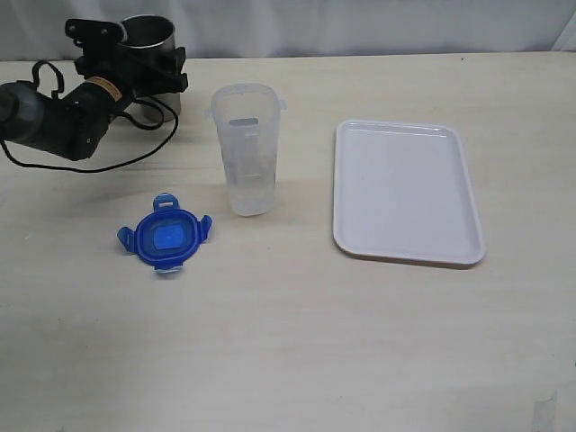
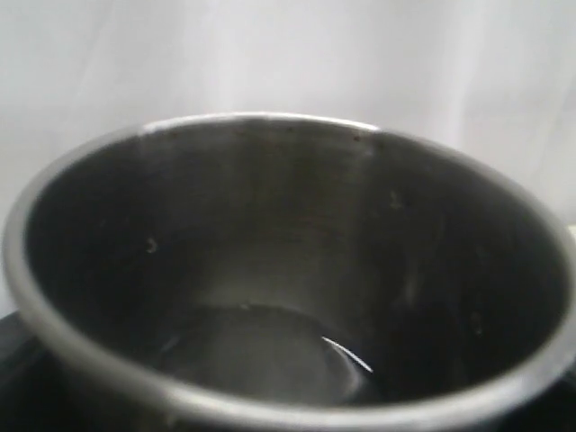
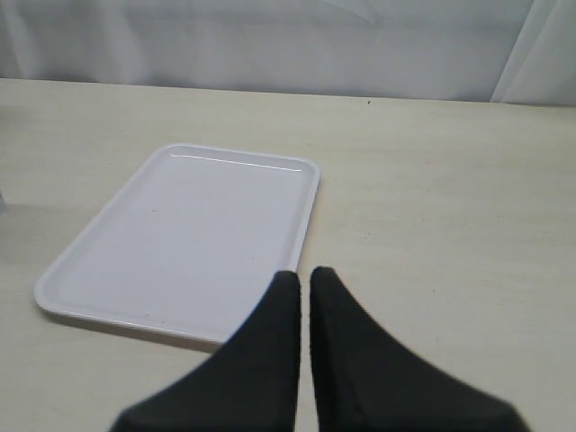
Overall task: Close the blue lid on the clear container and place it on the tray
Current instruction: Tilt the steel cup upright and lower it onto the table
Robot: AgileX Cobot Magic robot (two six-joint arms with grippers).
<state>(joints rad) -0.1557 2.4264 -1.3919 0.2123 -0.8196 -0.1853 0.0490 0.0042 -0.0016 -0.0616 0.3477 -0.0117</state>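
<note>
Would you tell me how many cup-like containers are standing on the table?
2. The clear container stands mid-table, between the blue lid and the tray; the grey metal cup is at the far left. None seems hidden.

Light's bright and even on all my feeds, looks diffuse and overhead. The table point(image 1: 288, 342) only picks up faint, soft shadows by the clear container point(image 1: 245, 148) and the blue lid point(image 1: 167, 236). Exterior view is sharp. Left wrist view is the rough one: the metal cup point(image 2: 270, 252) fills it, rim blurry, inside dark with one tiny glint, backdrop point(image 2: 270, 54) washed out white. Right wrist view is clear, with a thin highlight along the tray point(image 3: 180, 243) rim, and the right gripper point(image 3: 304, 274) is slightly soft-edged.
</note>
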